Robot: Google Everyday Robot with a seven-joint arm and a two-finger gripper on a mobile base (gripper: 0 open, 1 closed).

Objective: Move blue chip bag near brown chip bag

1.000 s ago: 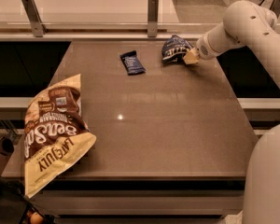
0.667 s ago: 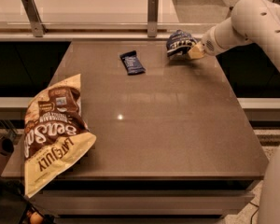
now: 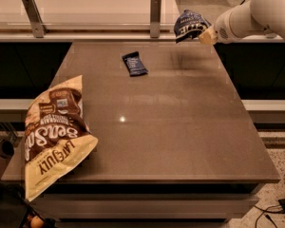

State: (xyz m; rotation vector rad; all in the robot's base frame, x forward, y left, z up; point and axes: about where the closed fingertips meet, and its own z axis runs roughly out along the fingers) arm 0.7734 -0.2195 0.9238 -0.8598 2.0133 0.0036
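The tan two-finger gripper (image 3: 205,34), at the end of the white arm (image 3: 247,13) reaching in from the upper right, is seen clamped on the right-hand edge of the crinkly, dark navy blue chip bag (image 3: 189,23) with white lettering. The bag is held clear of the surface, above the far right corner of the smooth grey-brown table (image 3: 180,127). A grasp by the edge is judged to suit a soft packet, since a thin seam is what parallel fingers can pinch (the body of the bag hangs out to the left, loosely crumpled). At that height the bag can be carried over the table rather than dragged.

Lower and to the left, a small narrow dark-blue bar wrapper (image 3: 134,63) lies flat near the far edge; it is no part of the job. The large puffy brown chip bag (image 3: 57,137), brown in the centre with cream-yellow ends, rests at the near left corner, partly overhanging the edge and well apart from the held bag. The carrying step is judged to be in hand, with a diagonal crossing of the table yet to be made.
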